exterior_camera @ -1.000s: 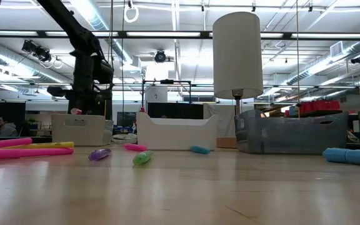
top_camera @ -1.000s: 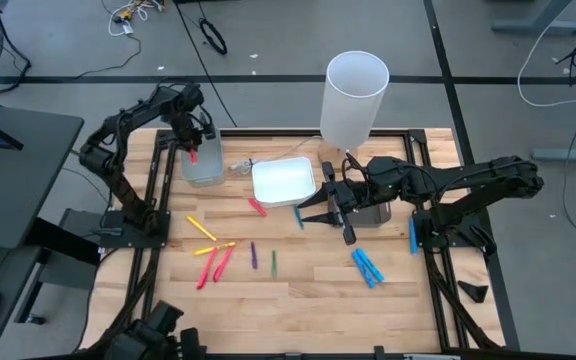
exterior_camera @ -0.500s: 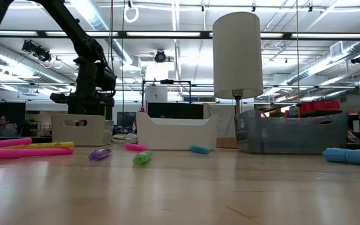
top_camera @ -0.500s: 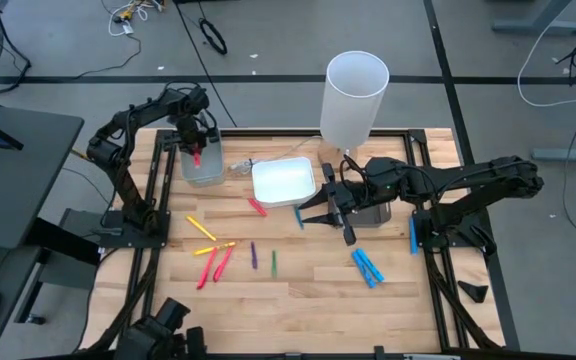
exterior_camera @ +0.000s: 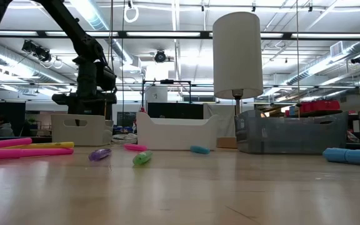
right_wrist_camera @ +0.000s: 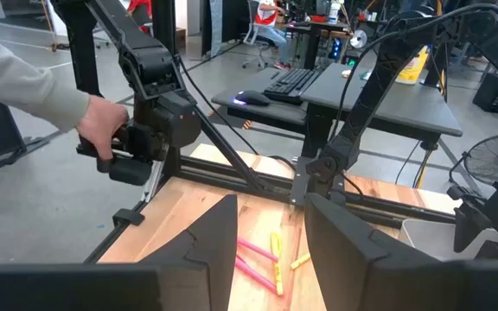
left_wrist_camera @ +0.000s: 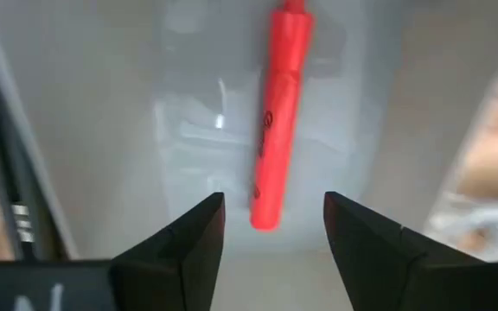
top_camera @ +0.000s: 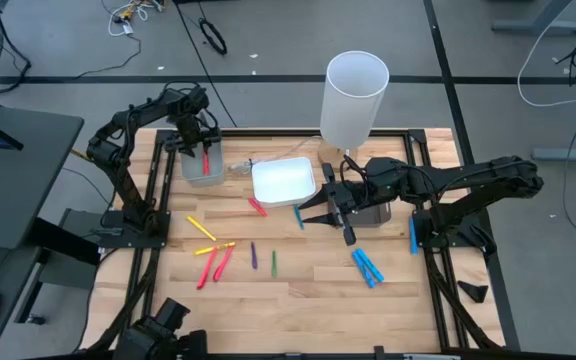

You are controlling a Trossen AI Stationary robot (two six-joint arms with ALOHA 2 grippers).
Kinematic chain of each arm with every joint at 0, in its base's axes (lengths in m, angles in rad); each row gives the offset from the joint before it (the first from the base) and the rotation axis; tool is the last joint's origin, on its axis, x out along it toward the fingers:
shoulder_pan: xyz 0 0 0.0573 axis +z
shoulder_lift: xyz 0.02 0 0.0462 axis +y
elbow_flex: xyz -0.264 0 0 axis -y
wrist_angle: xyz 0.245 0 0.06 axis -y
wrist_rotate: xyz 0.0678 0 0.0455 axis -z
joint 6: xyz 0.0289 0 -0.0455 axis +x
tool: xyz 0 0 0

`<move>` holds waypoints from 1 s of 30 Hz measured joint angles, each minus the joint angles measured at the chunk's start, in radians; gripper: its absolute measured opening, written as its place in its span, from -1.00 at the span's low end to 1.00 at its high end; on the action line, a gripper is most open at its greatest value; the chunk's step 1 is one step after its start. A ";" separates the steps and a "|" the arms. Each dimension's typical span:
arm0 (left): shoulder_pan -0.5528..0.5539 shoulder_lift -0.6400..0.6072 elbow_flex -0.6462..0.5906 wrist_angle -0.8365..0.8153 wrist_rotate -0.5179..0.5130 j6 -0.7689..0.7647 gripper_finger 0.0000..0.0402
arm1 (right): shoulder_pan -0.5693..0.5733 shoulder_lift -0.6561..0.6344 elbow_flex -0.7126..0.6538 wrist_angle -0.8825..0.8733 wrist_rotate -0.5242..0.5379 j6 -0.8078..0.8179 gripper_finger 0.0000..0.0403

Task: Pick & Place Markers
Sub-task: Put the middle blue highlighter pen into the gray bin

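One red marker (left_wrist_camera: 278,112) lies loose in the grey tray (top_camera: 200,165), left gripper (left_wrist_camera: 271,226) parted above it, gripping nothing; right gripper (top_camera: 320,212) waits mid-table, parted, empty, other markers (top_camera: 214,258) unsorted.

Glossy red marker (left_wrist_camera: 277,112), translucent plastic tray (left_wrist_camera: 128,104)

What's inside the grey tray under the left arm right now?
A red marker lies in the grey tray, released by the open left end effector. Its fingers hide part of the tray's far end.
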 joint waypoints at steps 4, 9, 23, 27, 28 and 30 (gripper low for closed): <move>-0.001 -0.049 0.001 0.002 0.021 0.069 -0.01 | 0.000 0.000 0.000 -0.004 0.000 0.000 -0.31; -0.006 -0.143 0.002 0.009 0.042 0.185 -0.06 | 0.000 0.000 0.000 -0.004 0.000 0.000 -0.31; -0.100 -0.443 0.002 0.196 0.236 0.317 -0.06 | 0.000 0.000 0.000 -0.004 0.000 0.008 -0.31; -0.158 -0.522 0.002 0.253 0.242 0.354 -0.06 | 0.000 0.000 0.000 -0.004 0.000 0.008 -0.31; -0.173 -0.539 0.002 0.266 0.249 0.367 -0.06 | 0.000 0.000 0.000 -0.004 0.000 0.008 -0.31; -0.207 -0.575 0.002 0.295 0.277 0.382 -0.06 | 0.000 0.000 0.000 -0.004 0.000 0.008 -0.31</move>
